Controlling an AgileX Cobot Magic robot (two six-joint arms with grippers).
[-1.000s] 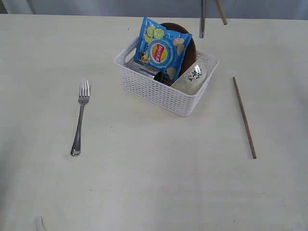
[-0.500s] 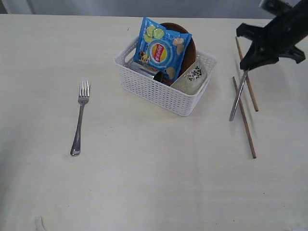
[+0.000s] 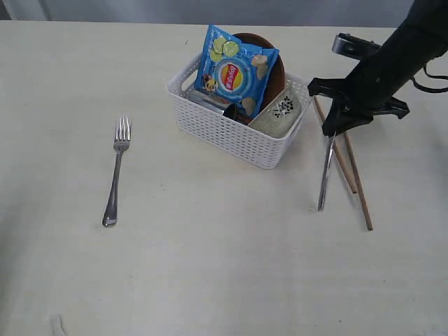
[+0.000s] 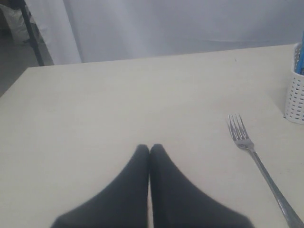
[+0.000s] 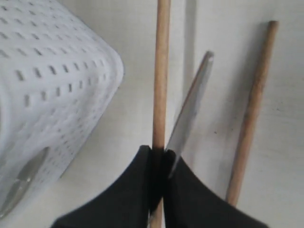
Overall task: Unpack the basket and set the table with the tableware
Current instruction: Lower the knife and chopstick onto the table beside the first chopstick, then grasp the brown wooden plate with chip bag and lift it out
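Observation:
My right gripper [image 3: 334,130] [image 5: 159,154] is shut on a wooden chopstick [image 3: 336,150] [image 5: 161,71] and a steel knife [image 3: 325,175] [image 5: 191,107] together, just right of the white basket [image 3: 238,133] [image 5: 47,90]. Both hang slanted down toward the table [image 3: 224,266]. A second chopstick [image 3: 358,182] [image 5: 251,109] lies flat on the table beside them. The basket holds the speckled bowl [image 3: 280,112] and the brown plate [image 3: 277,70]. The fork [image 3: 116,171] [image 4: 256,156] lies to the left. My left gripper [image 4: 150,148] is shut and empty, hovering near the fork.
A blue chip bag [image 3: 234,70] leans upright in the basket against the plate. The basket's corner [image 4: 295,95] shows at the edge of the left wrist view. The table's far edge [image 4: 142,61] meets a grey curtain.
The right arm has come down from above the basket to its right side, carrying the knife and chopstick lower and nearer the lying chopstick. The basket has not moved.

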